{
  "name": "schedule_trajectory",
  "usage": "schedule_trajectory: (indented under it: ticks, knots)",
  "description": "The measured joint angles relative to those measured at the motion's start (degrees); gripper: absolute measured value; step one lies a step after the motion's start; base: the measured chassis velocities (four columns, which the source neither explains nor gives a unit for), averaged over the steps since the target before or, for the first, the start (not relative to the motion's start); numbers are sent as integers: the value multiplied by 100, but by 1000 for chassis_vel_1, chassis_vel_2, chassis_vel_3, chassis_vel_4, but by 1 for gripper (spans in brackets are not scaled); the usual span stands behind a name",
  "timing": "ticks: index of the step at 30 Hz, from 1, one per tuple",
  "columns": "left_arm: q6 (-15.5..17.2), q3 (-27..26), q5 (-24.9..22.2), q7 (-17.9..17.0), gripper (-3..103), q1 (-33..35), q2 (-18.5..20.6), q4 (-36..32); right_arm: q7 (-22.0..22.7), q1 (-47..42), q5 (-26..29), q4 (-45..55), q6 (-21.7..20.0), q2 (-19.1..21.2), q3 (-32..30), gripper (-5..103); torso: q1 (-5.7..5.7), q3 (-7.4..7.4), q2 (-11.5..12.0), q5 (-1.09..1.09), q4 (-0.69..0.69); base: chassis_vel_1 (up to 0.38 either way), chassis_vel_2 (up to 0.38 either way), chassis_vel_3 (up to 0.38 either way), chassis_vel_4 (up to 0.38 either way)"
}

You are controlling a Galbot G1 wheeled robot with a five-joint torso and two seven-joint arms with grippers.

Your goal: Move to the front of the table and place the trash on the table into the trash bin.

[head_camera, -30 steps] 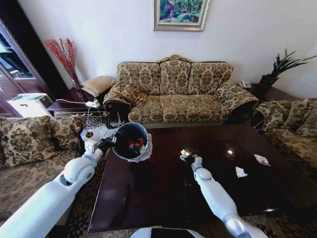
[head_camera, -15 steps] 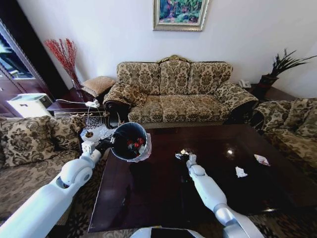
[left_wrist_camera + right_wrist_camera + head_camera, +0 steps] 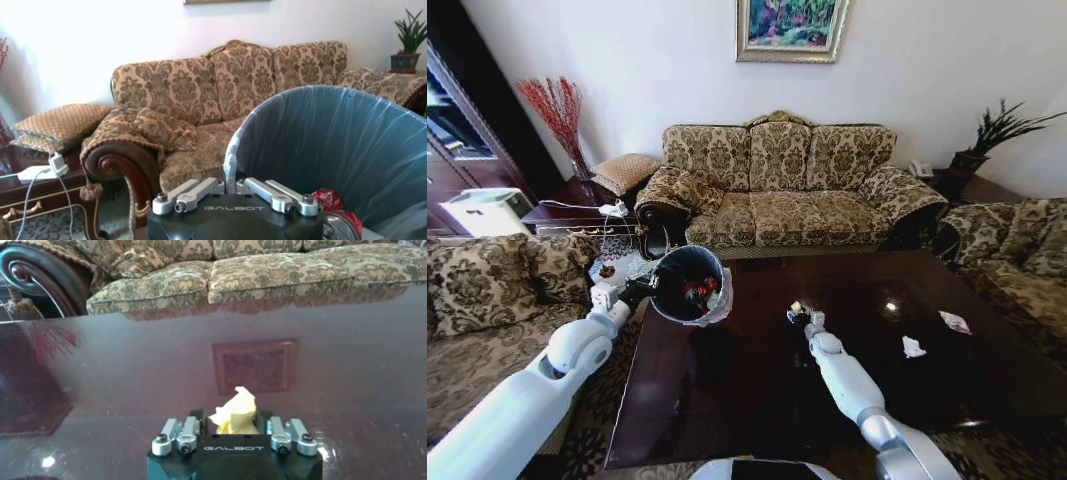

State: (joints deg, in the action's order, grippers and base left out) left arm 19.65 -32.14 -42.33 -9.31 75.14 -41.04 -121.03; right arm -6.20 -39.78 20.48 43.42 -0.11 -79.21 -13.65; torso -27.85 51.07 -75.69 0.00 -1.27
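Observation:
My left gripper (image 3: 649, 287) is shut on the rim of the black trash bin (image 3: 689, 285) and holds it tilted above the dark table's (image 3: 757, 400) far left corner. The left wrist view shows the bin's liner (image 3: 333, 145), something red (image 3: 328, 198) inside, and the gripper (image 3: 233, 191) clamped on the rim. Over the table's middle, my right gripper (image 3: 799, 314) is closing on a crumpled yellowish scrap (image 3: 235, 410), a short way right of the bin. More trash lies on the table's right part: a white tissue (image 3: 913, 347) and a red-and-white wrapper (image 3: 954, 322).
A patterned sofa (image 3: 777, 185) stands behind the table, with armchairs at left (image 3: 487, 290) and right (image 3: 1022, 260). A small side table (image 3: 577, 212) with cables sits at the far left. The wall painting's reflection in the table top lies just ahead of the right gripper.
My right gripper has shifted a little left toward the bin, and is now closing on the scrap. The bin has barely moved in the left gripper.

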Motion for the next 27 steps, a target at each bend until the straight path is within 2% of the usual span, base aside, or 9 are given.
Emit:
schedule_trajectory:
  ticks: [2, 4, 5, 7, 8, 10, 12, 19, 27]
  knots:
    - [-8, -10, -5, 2, 2, 0, 19, -6, 7, -10, 53, 2, 2, -1, -4, 33, 0, 0, 0, 0, 0, 0, 0, 0, 0]
    - [-10, -11, -5, 3, 2, 0, 23, -6, 10, -14, 62, 4, 4, -1, -5, 33, 0, 0, 0, 0, 0, 0, 0, 0, 0]
    - [-15, -11, -6, 8, 2, -2, 27, -6, 22, -33, 95, 17, 7, 5, -10, 22, 0, 0, 0, 0, 0, 0, 0, 0, 0]
    - [-17, -12, -6, 11, 2, -3, 27, -4, 27, -43, 107, 27, 7, 7, -12, 22, 0, 0, 0, 0, 0, 0, 0, 0, 0]
    - [-20, -12, -6, 21, 2, -6, 27, -1, 34, -63, 126, 38, 10, 11, -19, 12, 0, 0, 0, 0, 0, 0, 0, 0, 0]
    - [-20, -9, -6, 24, 2, -10, 26, 2, 43, -73, 132, 40, 14, 15, -22, 12, 0, 0, 0, 0, 0, 0, 0, 0, 0]
    - [-20, 17, -5, 19, 2, -22, 24, 4, 72, -75, 118, 23, 62, 18, -27, 2, 0, 0, 0, 0, -1, 0, 0, 0, 0]
    - [-20, 71, -23, -28, 2, -60, 30, 2, 290, -348, 135, 784, 82, 244, -27, -2, -1, 0, 0, 1, -1, 0, 0, 0, 0]
    - [-20, -3, -72, -24, 2, -20, 51, -46, 562, -950, 454, 3396, -306, 1099, 82, -2, 0, 0, 0, 3, 1, 0, 0, 0, 0]
